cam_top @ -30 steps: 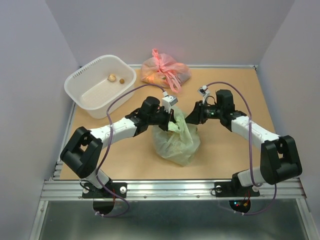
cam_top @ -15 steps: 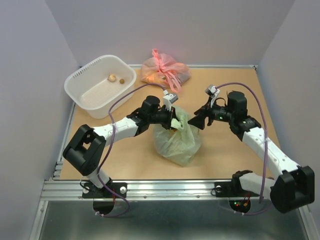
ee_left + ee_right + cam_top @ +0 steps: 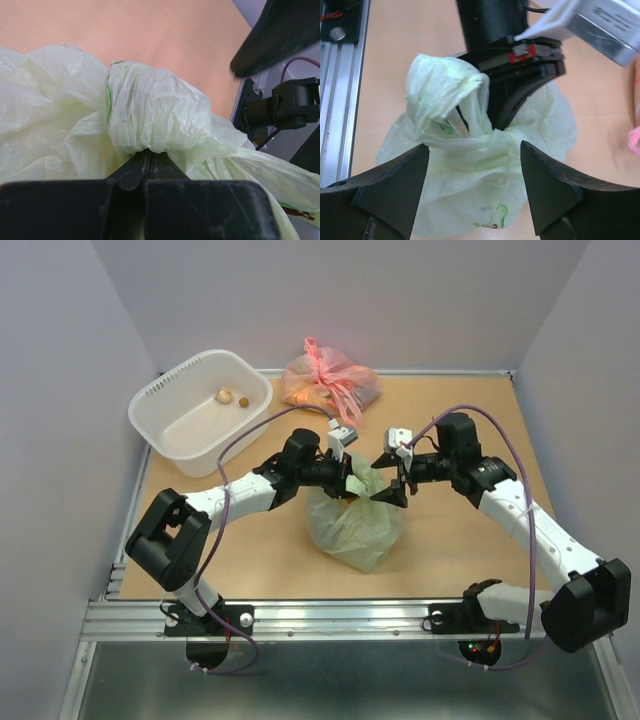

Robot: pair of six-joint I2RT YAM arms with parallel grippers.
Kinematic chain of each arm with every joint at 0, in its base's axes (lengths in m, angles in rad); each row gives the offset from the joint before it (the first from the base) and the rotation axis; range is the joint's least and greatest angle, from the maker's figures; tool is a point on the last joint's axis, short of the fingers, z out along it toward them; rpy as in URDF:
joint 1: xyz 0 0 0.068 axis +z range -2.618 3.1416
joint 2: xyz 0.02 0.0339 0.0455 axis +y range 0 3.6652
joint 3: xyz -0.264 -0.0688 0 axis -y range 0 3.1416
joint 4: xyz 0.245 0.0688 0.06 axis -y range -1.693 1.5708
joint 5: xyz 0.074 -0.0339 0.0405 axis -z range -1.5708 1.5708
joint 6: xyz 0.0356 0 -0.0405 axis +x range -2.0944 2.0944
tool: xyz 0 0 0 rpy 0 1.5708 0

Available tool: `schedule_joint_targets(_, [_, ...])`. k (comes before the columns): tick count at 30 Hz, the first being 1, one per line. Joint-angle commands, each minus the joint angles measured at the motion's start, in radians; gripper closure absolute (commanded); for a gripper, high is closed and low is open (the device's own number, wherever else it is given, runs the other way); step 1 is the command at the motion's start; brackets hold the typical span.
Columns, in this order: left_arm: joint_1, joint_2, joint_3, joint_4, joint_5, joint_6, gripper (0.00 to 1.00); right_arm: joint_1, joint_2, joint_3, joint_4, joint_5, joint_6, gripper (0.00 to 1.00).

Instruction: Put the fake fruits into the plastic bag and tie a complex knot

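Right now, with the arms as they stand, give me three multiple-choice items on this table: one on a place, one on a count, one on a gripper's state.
1. Where does the pink bag lie?
A. inside the white basket
B. on the table's far side, right of the white basket
C. at the near edge by the arm bases

2. How many small things lie in the white basket?
A. none
B. two
C. five

3. How is the right gripper?
A. shut on the pink bag
B. shut on the white basket
C. open, at the top of the green bag

Answers:
1 B: the top view shows it by the back wall, apart from the basket.
2 B: two small things sit side by side on the basket's floor.
3 C: the right wrist view shows its fingers spread, while the left gripper is shut on the green bag's bunched top.
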Motion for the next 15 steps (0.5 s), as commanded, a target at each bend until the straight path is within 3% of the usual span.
schedule_joint_targets(1, [0.004,-0.021,0.050,0.004,0.040,0.024,1.00,0.040,0.017,0.093,-0.108,-0.031,-0.232,0.22])
schedule_joint_targets(6, [0.004,-0.004,0.070,-0.007,0.048,0.033,1.00,0.084,0.061,0.104,-0.112,-0.002,-0.310,0.30])
schedule_joint_targets(11, [0.005,-0.004,0.076,-0.005,0.065,0.038,1.00,0.094,0.154,0.159,-0.075,0.058,-0.269,0.67])
schedule_joint_targets(15, [0.022,-0.007,0.075,-0.010,0.071,0.030,1.00,0.094,0.187,0.196,-0.053,0.059,-0.217,0.86])
